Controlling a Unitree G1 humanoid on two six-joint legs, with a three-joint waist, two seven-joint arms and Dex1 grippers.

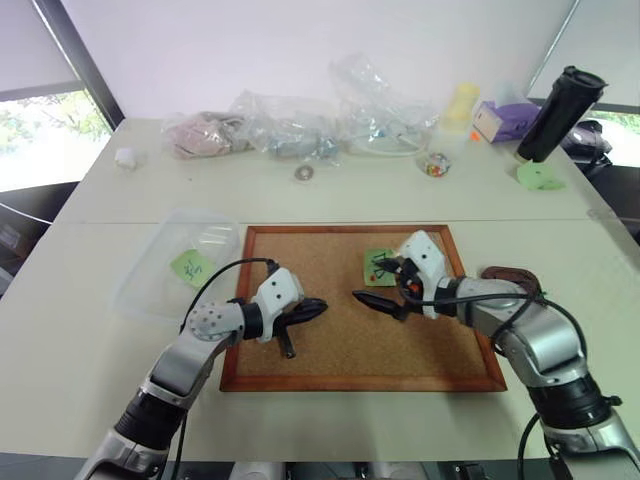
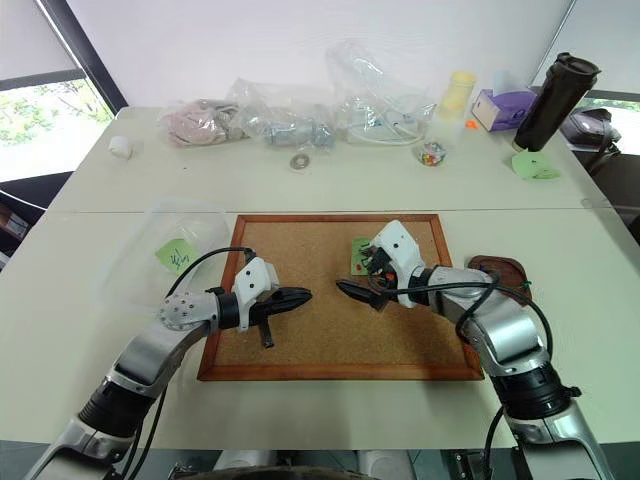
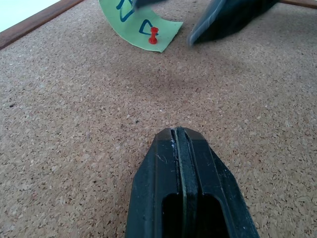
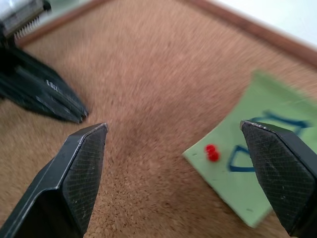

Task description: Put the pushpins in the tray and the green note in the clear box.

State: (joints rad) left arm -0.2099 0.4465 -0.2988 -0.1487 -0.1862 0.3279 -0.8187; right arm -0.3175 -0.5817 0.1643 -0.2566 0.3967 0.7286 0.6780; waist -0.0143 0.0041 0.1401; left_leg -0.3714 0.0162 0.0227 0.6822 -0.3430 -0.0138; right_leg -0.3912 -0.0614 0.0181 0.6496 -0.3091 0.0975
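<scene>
While splayed wide, right end effector (image 4: 173, 134) empty above green note (image 4: 267, 163); left end effector (image 3: 181, 148) clamped, empty.

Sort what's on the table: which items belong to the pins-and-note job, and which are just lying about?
Part of the job:
- red pushpin, stuck in the green note on the cork board
- tray, beside the board
- clear box
- cork board

Lying about:
- green note with a scribble, in the clear box
- plastic bags
- black bottle
- purple box

The right gripper (image 1: 378, 300) hid part of the green note (image 1: 377, 262); the red-headed pushpin was plain to see.
</scene>
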